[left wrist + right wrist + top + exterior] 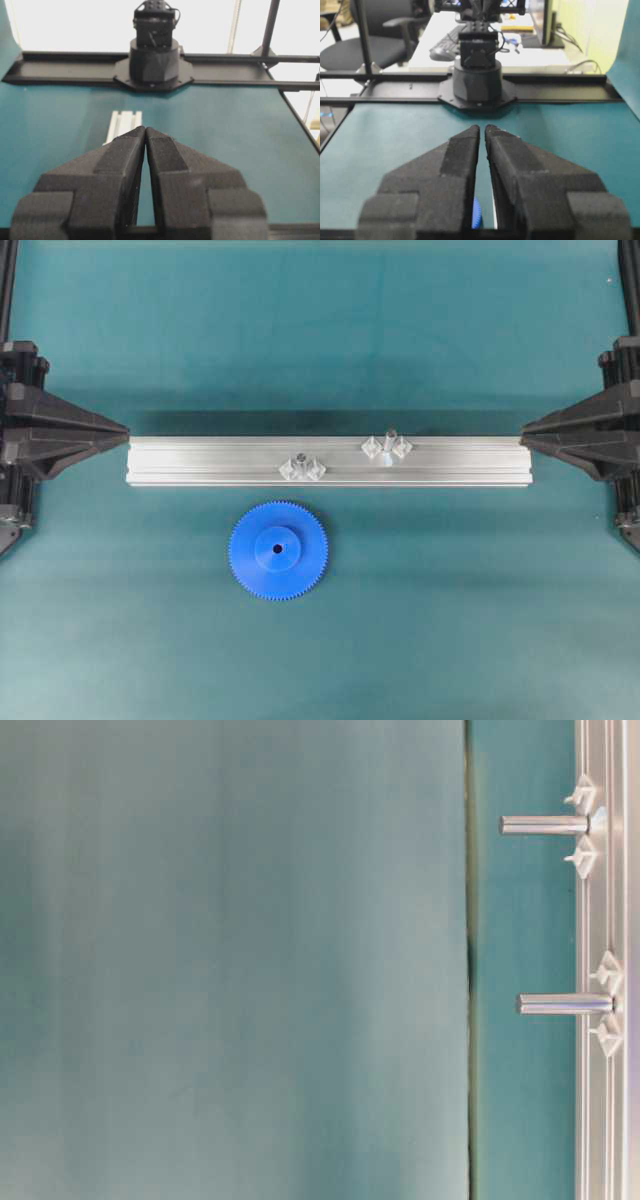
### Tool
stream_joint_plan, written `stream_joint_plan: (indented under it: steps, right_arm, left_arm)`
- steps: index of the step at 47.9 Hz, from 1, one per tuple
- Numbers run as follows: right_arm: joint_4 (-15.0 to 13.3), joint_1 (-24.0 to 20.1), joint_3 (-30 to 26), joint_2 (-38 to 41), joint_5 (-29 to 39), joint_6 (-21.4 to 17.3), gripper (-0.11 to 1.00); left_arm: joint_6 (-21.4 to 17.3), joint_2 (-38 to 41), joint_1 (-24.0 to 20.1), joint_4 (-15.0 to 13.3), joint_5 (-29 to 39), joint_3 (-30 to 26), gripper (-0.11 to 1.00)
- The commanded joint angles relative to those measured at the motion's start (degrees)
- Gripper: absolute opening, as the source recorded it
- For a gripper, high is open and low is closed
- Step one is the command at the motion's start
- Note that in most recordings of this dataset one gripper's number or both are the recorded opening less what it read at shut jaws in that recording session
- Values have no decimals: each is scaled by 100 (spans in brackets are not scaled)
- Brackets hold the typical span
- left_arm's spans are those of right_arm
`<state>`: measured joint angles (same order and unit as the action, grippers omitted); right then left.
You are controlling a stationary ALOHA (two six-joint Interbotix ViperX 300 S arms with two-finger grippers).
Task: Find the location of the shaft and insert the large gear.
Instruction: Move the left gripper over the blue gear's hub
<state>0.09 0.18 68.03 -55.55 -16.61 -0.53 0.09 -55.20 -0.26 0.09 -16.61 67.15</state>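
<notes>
Left gripper (145, 131): my jaws clenched, tips meeting, nothing between them.
Right gripper (482, 131): my jaws nearly together, holding nothing.
Gear (278, 550): flat on the mat, just in front of the rail (200, 460).
Shaft (390, 439): upright on the rail, right of the stub (299, 458).
</notes>
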Motion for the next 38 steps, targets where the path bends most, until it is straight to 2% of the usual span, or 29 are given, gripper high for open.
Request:
stream_joint_plan:
  steps: [1, 3, 4, 6, 11, 16, 28, 38]
  right_arm:
    - [44, -35, 44, 44, -44, 0, 16]
    - [97, -35, 105, 9, -44, -26, 18]
    - [132, -35, 141, -26, -44, -62, 23]
    - [176, -44, 211, -97, -35, -149, 24]
    - [185, -44, 352, -272, -26, -483, 10]
    - [185, -44, 387, -413, 158, -677, 4]
    - [176, -44, 343, -624, 1063, -703, 3]
    - [176, -53, 343, -686, 1248, -703, 3]
  left_arm:
    - [97, 141, -18, 70, 44, -158, 11]
    - [141, 211, -18, 70, 132, -229, 12]
    - [167, 246, -18, 70, 193, -272, 13]
    - [193, 308, -18, 70, 325, -352, 8]
    - [202, 536, -18, 70, 519, -527, 1]
    - [202, 800, 0, 70, 536, -650, 1]
    - [202, 1995, 325, 70, 580, -1266, 1]
    - [211, 3322, 527, 70, 1037, -2074, 1]
